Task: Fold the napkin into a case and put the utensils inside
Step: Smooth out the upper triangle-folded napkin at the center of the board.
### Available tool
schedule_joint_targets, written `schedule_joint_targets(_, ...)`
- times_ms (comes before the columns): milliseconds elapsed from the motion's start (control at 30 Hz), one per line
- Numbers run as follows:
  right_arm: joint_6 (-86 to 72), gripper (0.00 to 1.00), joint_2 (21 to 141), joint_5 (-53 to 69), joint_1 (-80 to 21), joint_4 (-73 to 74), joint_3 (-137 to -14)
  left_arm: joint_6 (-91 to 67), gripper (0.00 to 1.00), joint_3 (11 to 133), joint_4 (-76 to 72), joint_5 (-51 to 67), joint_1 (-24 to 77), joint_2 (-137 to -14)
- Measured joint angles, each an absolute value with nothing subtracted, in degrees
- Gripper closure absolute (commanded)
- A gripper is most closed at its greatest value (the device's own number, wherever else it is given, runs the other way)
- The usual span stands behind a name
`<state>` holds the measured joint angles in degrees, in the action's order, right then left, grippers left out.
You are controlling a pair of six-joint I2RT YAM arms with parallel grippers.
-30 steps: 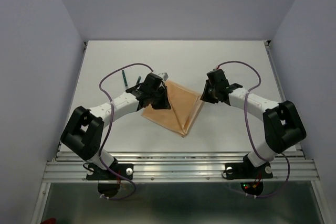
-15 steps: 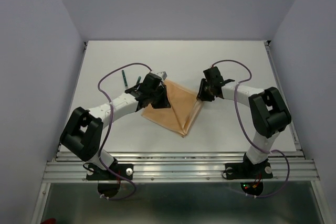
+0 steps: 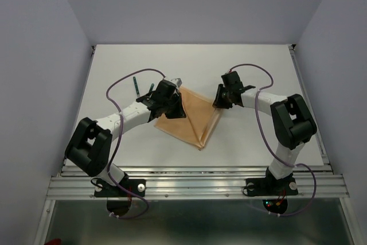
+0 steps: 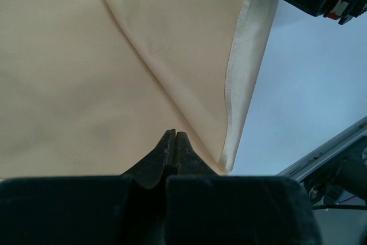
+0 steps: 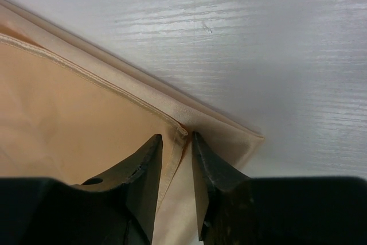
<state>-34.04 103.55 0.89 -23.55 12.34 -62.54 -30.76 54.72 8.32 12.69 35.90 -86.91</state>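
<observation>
The napkin (image 3: pixel 192 120) lies flat in the middle of the table (image 3: pixel 258 67), folded into a lopsided diamond. One flap is laid over the rest, so a straight fold runs from the far-left part down to the near tip. The cloth is peach-tan and smooth, and my left wrist view shows a paler hem along the flap's edge. The right corner points toward my right arm, and the left side sits under my left arm.

My right tool (image 5: pixel 176 139) is down at that right corner. Its fingers stand apart, with the stitched corner of the upper layer lying in the gap between the tips. The lower layer pokes out past them onto bare table. I see no squeeze on the cloth, so I read this tool as open.

My left tool (image 4: pixel 174 136) is over the napkin's left side, closed, its tips pressed together with no gap. They point at the cloth near the fold, and I cannot tell whether they pinch any of it.

The utensils (image 3: pixel 136 86) lie on the table by the napkin's far-left corner. Two green handles are off to the left.
</observation>
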Motion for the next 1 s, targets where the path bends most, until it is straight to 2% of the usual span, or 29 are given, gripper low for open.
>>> schedule_joint_targets(367,-34.3,0.97,104.64,1.48,-23.51,11.84,-63.29,-31.16,1.0,54.72,8.47,12.62,35.9,-86.78)
schedule_joint_targets(467,-34.3,0.99,104.62,1.23,-23.51,11.79,-63.29,-31.18,1.0,54.72,8.43,12.99,35.9,-86.8)
schedule_joint_targets(1000,-35.29,0.99,103.66,-1.52,-23.51,9.82,-63.05,-31.22,1.0,55.83,8.49,13.89,35.92,-88.92)
